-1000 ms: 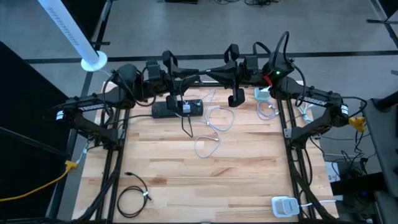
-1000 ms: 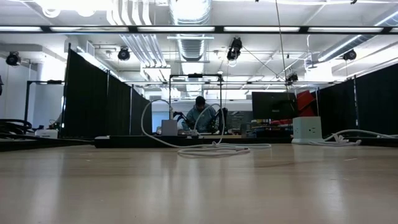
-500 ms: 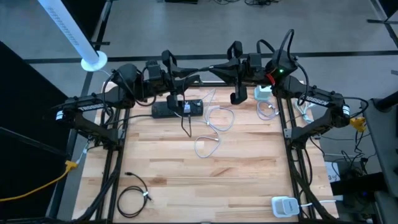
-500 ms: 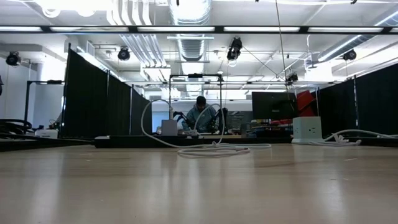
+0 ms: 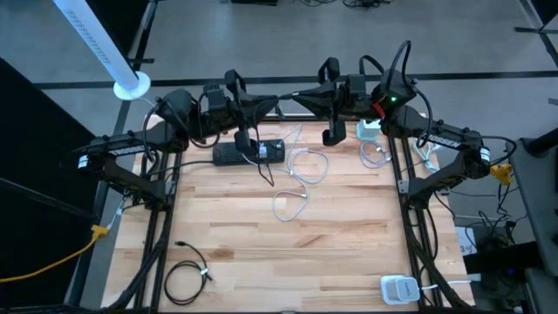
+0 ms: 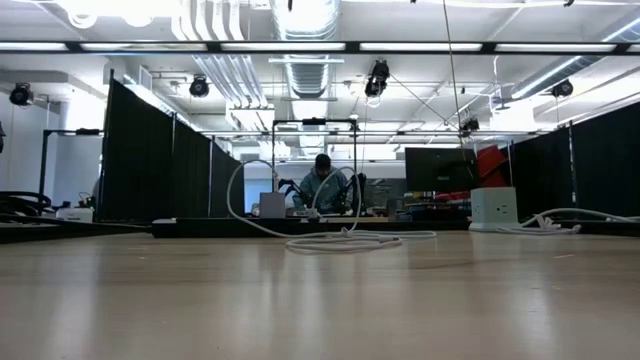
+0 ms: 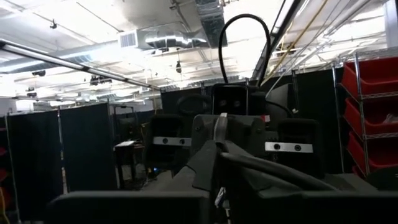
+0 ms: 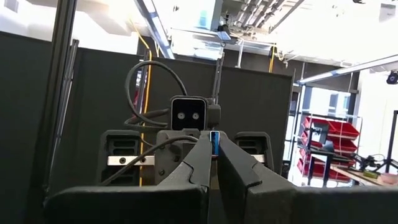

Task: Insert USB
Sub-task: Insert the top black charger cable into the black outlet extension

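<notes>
I count two arms, one black power strip (image 5: 248,153) on the surface (image 5: 288,253), two white chargers (image 5: 369,131) (image 5: 399,289), one loose white cable (image 5: 301,170), one black cable coil (image 5: 185,279), and one person (image 6: 321,185) far behind.

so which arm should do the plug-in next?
Probably left: the left gripper is high in the air, tip to tip with the right one, shut on a dark cable. The right gripper is about as high, shut on the USB end of a cable.
</notes>
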